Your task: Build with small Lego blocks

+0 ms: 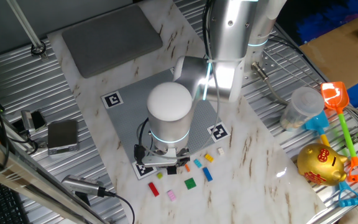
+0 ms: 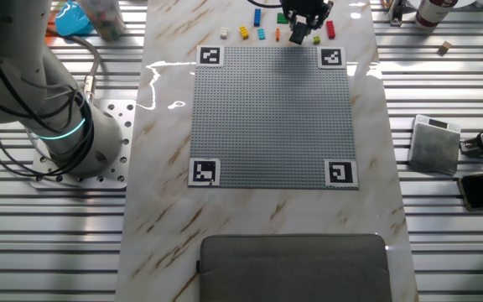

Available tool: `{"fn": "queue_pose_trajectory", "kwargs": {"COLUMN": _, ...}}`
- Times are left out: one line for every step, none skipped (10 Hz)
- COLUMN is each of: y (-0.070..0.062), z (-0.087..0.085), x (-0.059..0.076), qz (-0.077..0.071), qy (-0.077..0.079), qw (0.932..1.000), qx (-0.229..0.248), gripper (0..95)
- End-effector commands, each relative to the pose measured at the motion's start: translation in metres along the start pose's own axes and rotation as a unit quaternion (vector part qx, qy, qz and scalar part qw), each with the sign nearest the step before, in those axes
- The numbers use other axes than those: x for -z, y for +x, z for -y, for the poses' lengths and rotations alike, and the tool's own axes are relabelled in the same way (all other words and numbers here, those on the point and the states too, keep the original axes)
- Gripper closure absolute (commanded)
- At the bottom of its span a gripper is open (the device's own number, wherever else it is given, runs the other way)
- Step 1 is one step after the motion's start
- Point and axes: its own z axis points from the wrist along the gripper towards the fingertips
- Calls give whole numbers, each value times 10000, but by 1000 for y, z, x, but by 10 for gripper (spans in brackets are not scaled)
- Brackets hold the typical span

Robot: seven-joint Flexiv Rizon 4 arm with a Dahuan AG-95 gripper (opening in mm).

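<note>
Gripper [image 2: 300, 25] low over table [image 2: 166, 218] at 12 o'clock edge of grey studded plate [image 2: 271, 109]; spread or pinching, cannot tell. Small Lego blocks [image 2: 258, 18] scattered in row on marble just beyond that plate edge: red [image 1: 153, 190], pink [image 1: 171, 195], green [image 1: 191, 183], blue [image 1: 207, 175], yellow [image 1: 208, 157], whitish [image 1: 220, 150].

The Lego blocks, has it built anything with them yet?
Nothing looks built: the grey plate is bare in the other fixed view. The loose blocks, such as the red, green and blue ones, lie scattered on the table beside the plate. The gripper is down among them, seemingly fetching one; I can't tell if it holds any. All the building remains.
</note>
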Motion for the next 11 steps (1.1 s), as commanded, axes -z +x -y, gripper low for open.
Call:
{"fn": "queue_pose_trajectory", "kwargs": {"y": 0, "z": 0, "x": 0, "qz": -21, "qy": 16, "qw": 10000, "qx": -14, "gripper": 950}}
{"fn": "queue_pose_trajectory", "kwargs": {"y": 0, "z": 0, "x": 0, "qz": 8, "qy": 5, "qw": 10000, "qx": 46, "gripper": 950}}
{"fn": "queue_pose_trajectory", "kwargs": {"y": 0, "z": 0, "x": 0, "qz": -3, "qy": -14, "qw": 9997, "qx": 244, "gripper": 950}}
{"fn": "queue_pose_trajectory", "kwargs": {"y": 0, "z": 0, "x": 0, "qz": -30, "qy": -33, "qw": 9993, "qx": 380, "gripper": 950}}
{"fn": "queue_pose_trajectory", "kwargs": {"y": 13, "z": 0, "x": 7, "qz": -96, "qy": -106, "qw": 9982, "qx": 579, "gripper": 950}}
{"fn": "queue_pose_trajectory", "kwargs": {"y": 28, "z": -1, "x": 14, "qz": -145, "qy": -126, "qw": 9971, "qx": 738, "gripper": 950}}
{"fn": "queue_pose_trajectory", "kwargs": {"y": 49, "z": -4, "x": 22, "qz": -185, "qy": -129, "qw": 9952, "qx": 953, "gripper": 950}}
{"fn": "queue_pose_trajectory", "kwargs": {"y": 61, "z": -6, "x": 25, "qz": -184, "qy": -128, "qw": 9943, "qx": 1040, "gripper": 950}}
{"fn": "queue_pose_trajectory", "kwargs": {"y": 74, "z": -8, "x": 28, "qz": -170, "qy": -128, "qw": 9934, "qx": 1123, "gripper": 950}}
{"fn": "queue_pose_trajectory", "kwargs": {"y": 84, "z": -10, "x": 30, "qz": -173, "qy": -130, "qw": 9929, "qx": 1169, "gripper": 950}}
{"fn": "queue_pose_trajectory", "kwargs": {"y": 92, "z": -11, "x": 30, "qz": -173, "qy": -128, "qw": 9925, "qx": 1207, "gripper": 950}}
